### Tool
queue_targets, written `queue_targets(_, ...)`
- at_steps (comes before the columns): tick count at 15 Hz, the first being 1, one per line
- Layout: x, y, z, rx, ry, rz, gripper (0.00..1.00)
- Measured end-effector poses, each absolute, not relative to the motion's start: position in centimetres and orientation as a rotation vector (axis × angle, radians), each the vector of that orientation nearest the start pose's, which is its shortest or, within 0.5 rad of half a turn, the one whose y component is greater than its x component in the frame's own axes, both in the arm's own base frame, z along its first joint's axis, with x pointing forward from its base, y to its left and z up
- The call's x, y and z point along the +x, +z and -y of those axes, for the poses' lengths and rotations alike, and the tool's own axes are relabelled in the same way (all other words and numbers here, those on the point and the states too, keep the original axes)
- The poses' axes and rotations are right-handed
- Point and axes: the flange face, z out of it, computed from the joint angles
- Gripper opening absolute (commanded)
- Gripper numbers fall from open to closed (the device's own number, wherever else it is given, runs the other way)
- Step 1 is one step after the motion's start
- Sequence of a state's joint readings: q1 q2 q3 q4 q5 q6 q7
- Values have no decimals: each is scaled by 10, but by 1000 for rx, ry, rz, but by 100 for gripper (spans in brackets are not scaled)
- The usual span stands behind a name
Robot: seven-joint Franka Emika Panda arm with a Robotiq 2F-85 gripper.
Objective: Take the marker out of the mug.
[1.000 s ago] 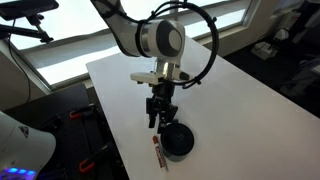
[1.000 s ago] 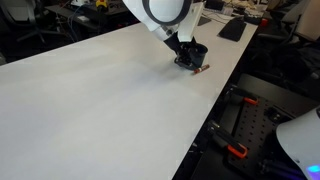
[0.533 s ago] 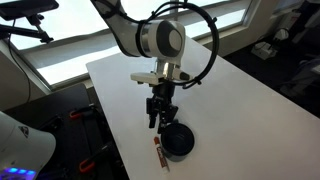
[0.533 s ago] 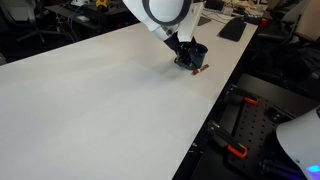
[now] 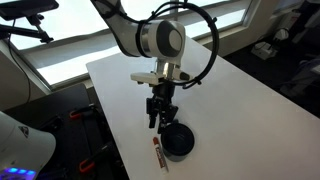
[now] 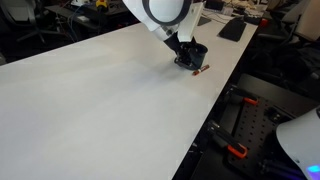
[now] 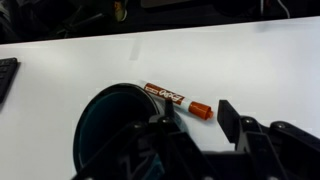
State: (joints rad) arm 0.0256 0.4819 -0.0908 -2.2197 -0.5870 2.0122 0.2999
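The marker (image 7: 175, 100) lies flat on the white table, outside the mug and touching or just beside its rim. It is reddish-brown with a whitish labelled section. It also shows in both exterior views (image 5: 157, 152) (image 6: 200, 70). The mug (image 7: 108, 128) is dark and round, and stands near the table's edge (image 5: 178, 141) (image 6: 193, 51). My gripper (image 7: 199, 117) is open and empty, with its fingers straddling the marker's cap end just above it. In an exterior view the gripper (image 5: 160, 116) hangs just above and beside the mug.
The white table (image 5: 230, 95) (image 6: 90, 110) stretches wide away from the mug. The mug and marker sit close to the table's edge. A dark keyboard (image 7: 5, 78) lies at the left. Chairs and lab equipment stand beyond the table.
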Motion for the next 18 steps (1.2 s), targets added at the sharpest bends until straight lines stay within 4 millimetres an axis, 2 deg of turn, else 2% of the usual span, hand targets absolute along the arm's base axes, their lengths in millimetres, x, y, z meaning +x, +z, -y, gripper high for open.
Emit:
queue_targets(3,465,130,66,2488,-798,-100,98)
queue_targets(4,466,131,65,2495,-787,-101,100)
queue_targets(7,475,147,58,2532,-713,-107,100)
queue_targets(10,479,178,49,2572,-613,-116,100)
queue_targets(14,471,220,43,2624,-506,-150,100)
queue_targets(18,459,250,42,2689,-420,-179,100)
